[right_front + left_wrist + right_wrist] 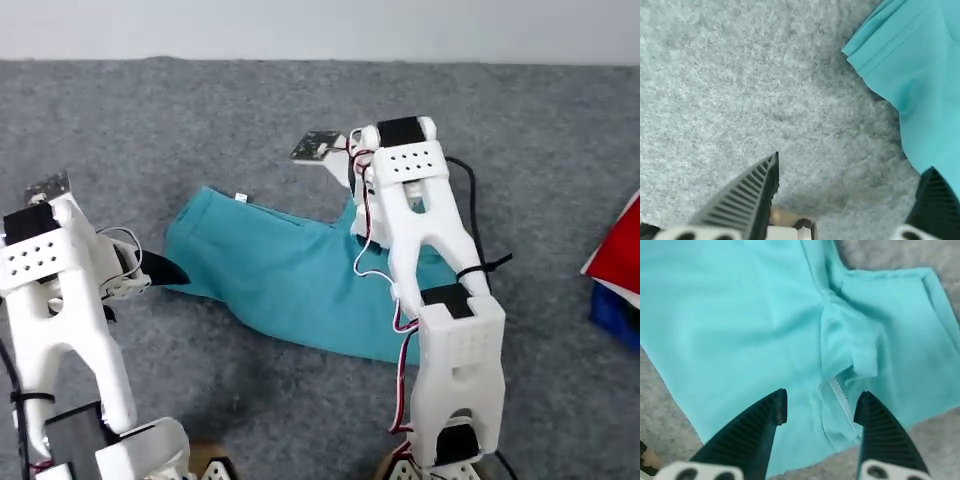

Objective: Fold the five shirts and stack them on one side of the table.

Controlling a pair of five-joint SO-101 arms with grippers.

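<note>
Shirt in work: the teal shirt (270, 270) lies in the middle of the grey table (150, 120), stretched as a long band between the two arms. I judge it only partly folded: the edges are uneven and it is not yet a compact packet.

Left gripper (852, 165): its fingers are wide apart and hold nothing. It hangs over bare grey surface, just beside the shirt's corner (852, 50) and not touching it.

Right gripper (822, 394): its fingers are parted, less wide, and also empty. It hangs above the cloth, close to a bunched fold (845, 340) where seams meet.

Stack: at the right edge of the table a red piece (618, 250) rests on a blue piece (612, 312), well apart from the teal shirt. I take them for folded shirts already put aside. The edge of the high view cuts them, so I cannot tell how many are there.

Done, in my judgement: at least two shirts are folded and stacked on the right side.

Left to do: smooth the bunched part, finish folding the teal shirt, and carry it to the stack. How many of the five come after it I cannot tell.

Stage: about the middle of the task, inside the folding of one shirt.
</note>
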